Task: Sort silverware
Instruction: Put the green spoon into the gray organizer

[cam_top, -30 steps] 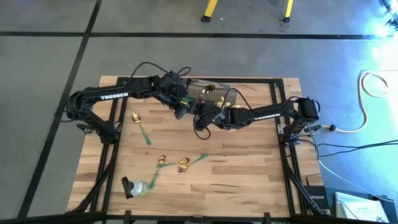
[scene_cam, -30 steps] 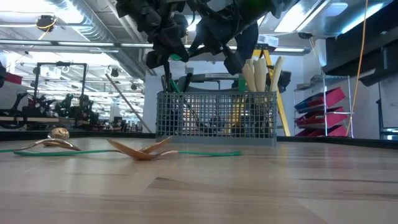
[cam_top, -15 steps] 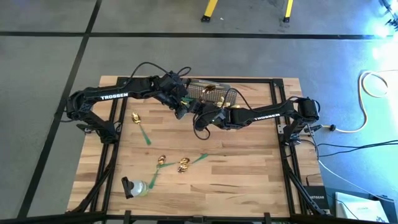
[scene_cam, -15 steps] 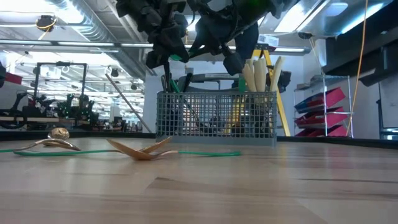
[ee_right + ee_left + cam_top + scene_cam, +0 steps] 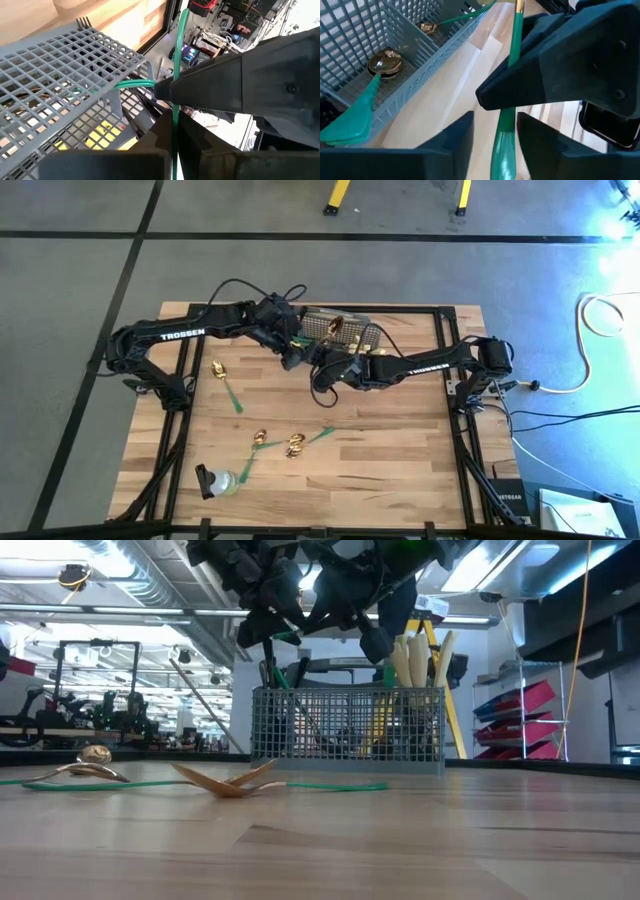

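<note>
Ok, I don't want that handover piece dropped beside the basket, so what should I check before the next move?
1. Left gripper clear of the green-taped piece: ok, its fingers stand apart on either side of it.
2. Right gripper holding the piece: ok, shut on the green strip.
3. Piece above a compartment of the mesh basket: cannot tell; both grippers sit at the basket's edge.
4. Spoon compartment known: ok, a gold spoon lies inside the basket.
5. Table sorted: not ok, loose gold spoons lie on it.
</note>
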`<action>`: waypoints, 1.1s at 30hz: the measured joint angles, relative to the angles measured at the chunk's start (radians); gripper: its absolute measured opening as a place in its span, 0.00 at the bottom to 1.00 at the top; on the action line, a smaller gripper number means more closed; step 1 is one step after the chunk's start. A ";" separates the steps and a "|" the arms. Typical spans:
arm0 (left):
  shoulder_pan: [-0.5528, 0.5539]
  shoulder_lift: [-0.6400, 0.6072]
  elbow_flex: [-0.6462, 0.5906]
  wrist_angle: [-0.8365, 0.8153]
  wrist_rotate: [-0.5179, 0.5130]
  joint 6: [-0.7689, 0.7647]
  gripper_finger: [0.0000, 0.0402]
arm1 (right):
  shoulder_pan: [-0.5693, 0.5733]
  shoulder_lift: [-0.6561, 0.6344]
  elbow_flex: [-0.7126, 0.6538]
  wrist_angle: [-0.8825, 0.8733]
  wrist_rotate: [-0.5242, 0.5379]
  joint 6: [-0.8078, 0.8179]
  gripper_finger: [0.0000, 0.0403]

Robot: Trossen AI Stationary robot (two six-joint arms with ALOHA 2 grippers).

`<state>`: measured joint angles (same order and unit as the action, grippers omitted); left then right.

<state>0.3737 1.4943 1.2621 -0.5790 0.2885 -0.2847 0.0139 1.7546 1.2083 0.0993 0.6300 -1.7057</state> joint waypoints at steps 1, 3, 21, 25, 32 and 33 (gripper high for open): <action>0.000 -0.003 0.000 -0.004 -0.001 0.011 0.37 | 0.000 0.000 0.000 0.002 0.003 0.004 0.01; 0.003 -0.007 0.000 -0.013 -0.008 0.034 0.41 | 0.000 0.000 0.000 0.007 0.005 0.013 0.00; 0.086 -0.332 0.000 -0.127 -0.142 0.102 0.49 | -0.119 -0.004 0.002 0.221 -0.265 0.525 0.00; 0.069 -0.445 0.000 -0.136 -0.156 0.101 0.49 | -0.135 -0.004 0.002 0.330 -0.353 0.767 0.00; -0.063 -0.610 -0.031 -0.136 -0.278 0.128 0.49 | -0.190 -0.002 0.003 0.434 -0.444 1.198 0.00; -0.088 -0.633 -0.050 -0.130 -0.296 0.131 0.49 | -0.200 -0.001 0.000 0.433 -0.453 1.248 0.00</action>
<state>0.2860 0.8612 1.2123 -0.7092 -0.0075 -0.1538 -0.1863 1.7535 1.2085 0.5328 0.1767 -0.4574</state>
